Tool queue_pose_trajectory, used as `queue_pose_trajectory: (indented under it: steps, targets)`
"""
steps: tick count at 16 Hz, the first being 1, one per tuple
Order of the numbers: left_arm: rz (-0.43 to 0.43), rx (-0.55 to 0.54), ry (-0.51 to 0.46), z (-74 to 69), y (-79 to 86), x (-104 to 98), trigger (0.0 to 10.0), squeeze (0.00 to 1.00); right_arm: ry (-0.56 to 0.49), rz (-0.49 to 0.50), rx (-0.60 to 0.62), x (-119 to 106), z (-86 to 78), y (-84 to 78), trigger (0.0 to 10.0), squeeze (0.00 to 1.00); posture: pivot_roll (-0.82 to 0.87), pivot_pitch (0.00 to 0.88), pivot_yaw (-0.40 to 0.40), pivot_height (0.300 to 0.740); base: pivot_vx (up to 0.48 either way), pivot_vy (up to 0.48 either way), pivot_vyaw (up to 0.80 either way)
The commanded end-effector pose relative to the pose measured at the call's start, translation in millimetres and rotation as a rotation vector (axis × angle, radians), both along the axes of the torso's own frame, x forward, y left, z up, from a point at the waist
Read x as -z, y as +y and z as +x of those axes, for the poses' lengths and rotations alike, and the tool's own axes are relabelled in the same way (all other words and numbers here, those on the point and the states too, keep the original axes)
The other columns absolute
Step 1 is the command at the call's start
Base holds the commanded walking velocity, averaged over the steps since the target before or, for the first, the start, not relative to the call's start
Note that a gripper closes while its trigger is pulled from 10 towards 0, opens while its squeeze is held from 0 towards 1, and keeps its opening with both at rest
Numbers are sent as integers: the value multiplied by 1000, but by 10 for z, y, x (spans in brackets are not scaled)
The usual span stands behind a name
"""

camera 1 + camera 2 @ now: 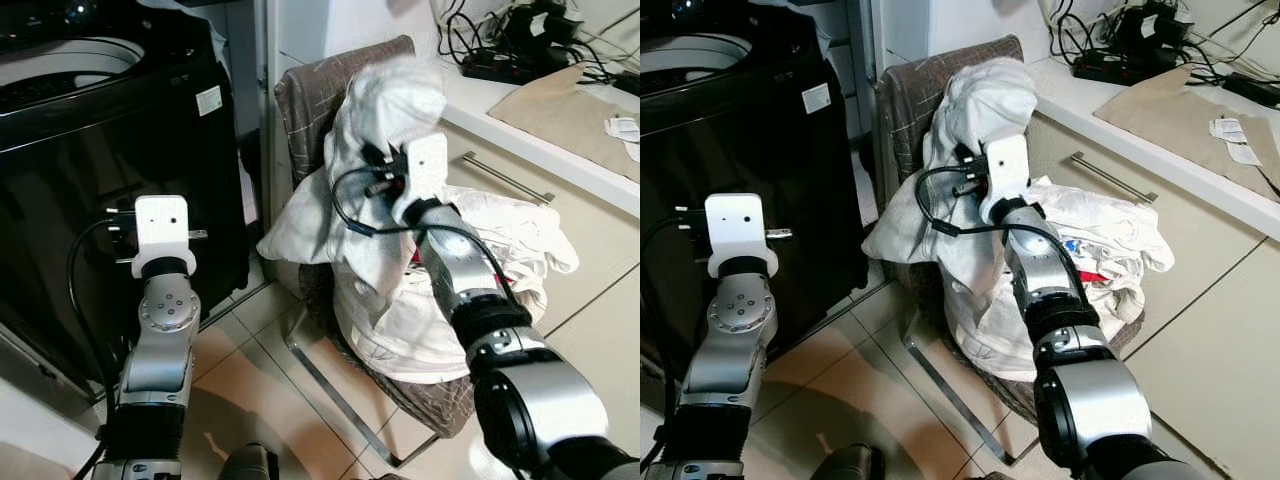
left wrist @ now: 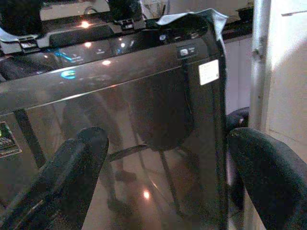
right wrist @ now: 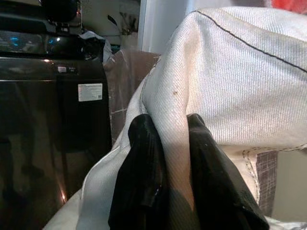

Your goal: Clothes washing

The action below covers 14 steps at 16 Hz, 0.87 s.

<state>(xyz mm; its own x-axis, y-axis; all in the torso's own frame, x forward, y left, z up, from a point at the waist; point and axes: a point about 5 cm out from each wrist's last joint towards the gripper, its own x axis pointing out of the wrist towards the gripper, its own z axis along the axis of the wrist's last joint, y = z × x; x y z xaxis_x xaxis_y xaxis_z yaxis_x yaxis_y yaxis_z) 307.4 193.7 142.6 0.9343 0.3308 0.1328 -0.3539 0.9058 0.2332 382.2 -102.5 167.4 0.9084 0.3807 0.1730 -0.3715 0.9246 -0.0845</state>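
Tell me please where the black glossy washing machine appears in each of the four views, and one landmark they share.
Left eye view: black glossy washing machine, upper left, left of the chair.
Right eye view: upper left, behind the left gripper.
Left wrist view: its dark front, beyond that gripper's two fingers.
Right wrist view: left side, beside the white cloth.
Shared landmark: white label on its front.

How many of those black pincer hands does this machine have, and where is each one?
2. The left gripper hangs open before the black washing machine. The right gripper is shut on a fold of the white garment lifted over the chair.
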Motion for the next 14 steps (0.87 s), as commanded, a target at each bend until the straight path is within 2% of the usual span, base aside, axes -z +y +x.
queue_pose_trajectory:
  steps: [1, 3, 5, 11, 14]
  targets:
    - [-14, 29, -15, 32, -50, -45, 10000, 0, 2, 19, 28, -18, 15, -63, 0, 125, 65, 0, -53, 740, 0, 0, 419]
    - [-42, 44, -16, 55, -71, -49, 10000, 0, 4, 23, 31, -34, 28, -47, 0, 129, 61, 0, -47, 740, 0, 0, 419]
    - [-38, 53, -5, 70, -102, -40, 10000, 0, 11, 32, 29, -29, 31, -38, 0, 125, 61, 0, -46, 740, 0, 480, 419]
    - [-23, 50, -7, 54, -90, -45, 10000, 0, 52, 30, 41, 36, 39, -80, 0, 137, 75, 0, -52, 740, 0, 0, 421]
    - [2, 61, -4, 46, -120, -47, 10000, 0, 44, 19, 28, -14, 63, -33, 0, 145, 77, 0, -48, 740, 0, 0, 419]
